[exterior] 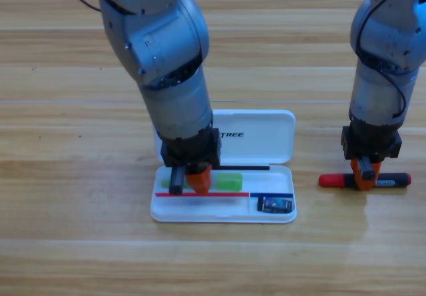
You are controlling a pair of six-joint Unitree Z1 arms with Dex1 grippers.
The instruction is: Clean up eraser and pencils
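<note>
Wooden table (66, 243) — open white case (223, 211)

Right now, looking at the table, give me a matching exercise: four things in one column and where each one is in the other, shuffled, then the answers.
Things:
1. eraser
2. green pencil
3. black pencil
4. left end effector

Places:
A. on the bare table, right of the case, under the right end effector
B. small lower-right compartment of the case
C. down over the case's long compartment, at the green pencil
D. held in the left end effector, over the long compartment of the case

Pairs: 1-B, 2-D, 3-A, 4-C
</note>
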